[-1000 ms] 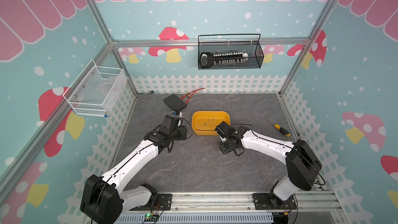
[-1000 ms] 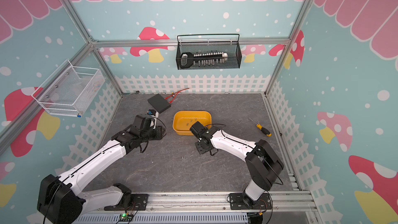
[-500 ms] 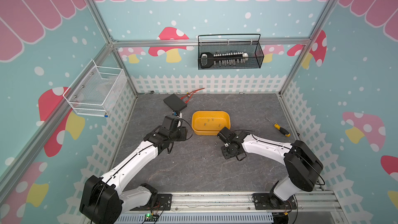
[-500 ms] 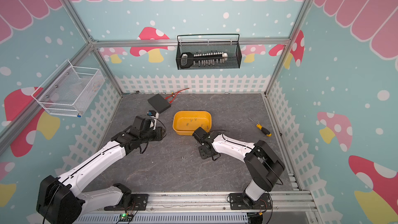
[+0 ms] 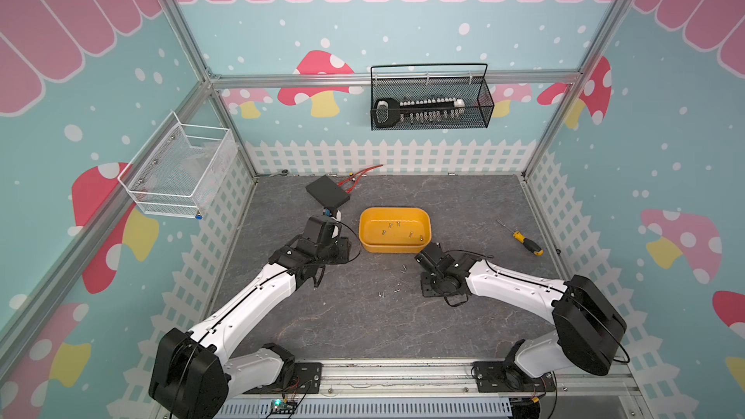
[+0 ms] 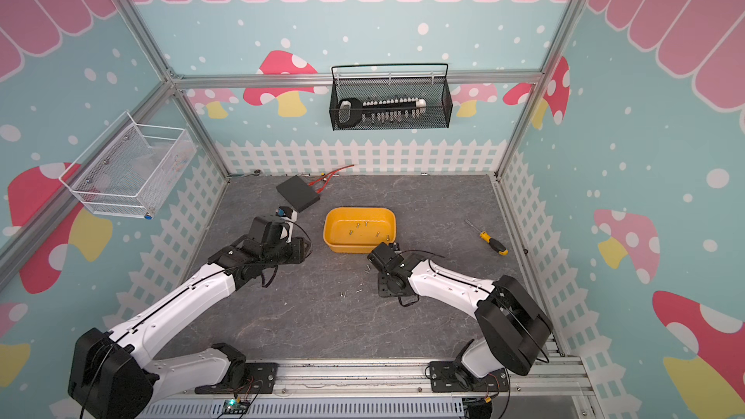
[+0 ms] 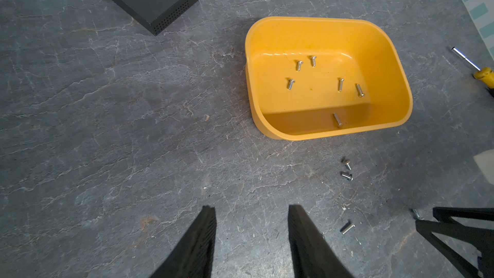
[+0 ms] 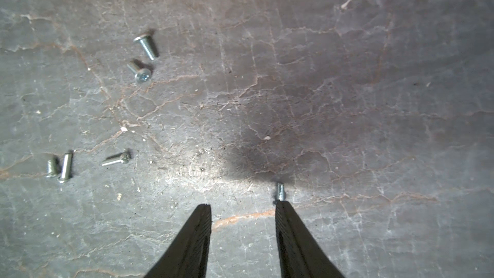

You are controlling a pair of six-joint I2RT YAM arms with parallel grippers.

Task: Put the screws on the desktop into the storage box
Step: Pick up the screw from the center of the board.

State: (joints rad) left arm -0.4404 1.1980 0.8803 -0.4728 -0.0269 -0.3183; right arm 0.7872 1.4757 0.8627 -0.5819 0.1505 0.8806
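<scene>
Your right end effector (image 8: 242, 205) points down at the desk (image 8: 374, 76) and is released: its fingers stand apart with only bare desk between them. Of the screws (image 8: 117, 158) left on the desk, one sits just past the tip of one finger, outside the gap. You cannot tell whether it touches that finger. Five more lie off to this end effector's left, well clear of the fingers. Two lie close together farther ahead, one lies alone, and two lie side by side farthest out.

Your left end effector (image 7: 251, 208) is released too, with its fingers apart over bare desk and nothing between them. The box (image 7: 315, 18) stands ahead of it, upright on the desk, with six screws lying flat on its floor. Two loose screws lie between the box and these fingertips, off to the side, and a third lies nearer the fingers.

In both top views the box is just beyond your right end effector, close to its wrist. A screwdriver (image 5: 524, 241) lies well off to that end effector's right.
</scene>
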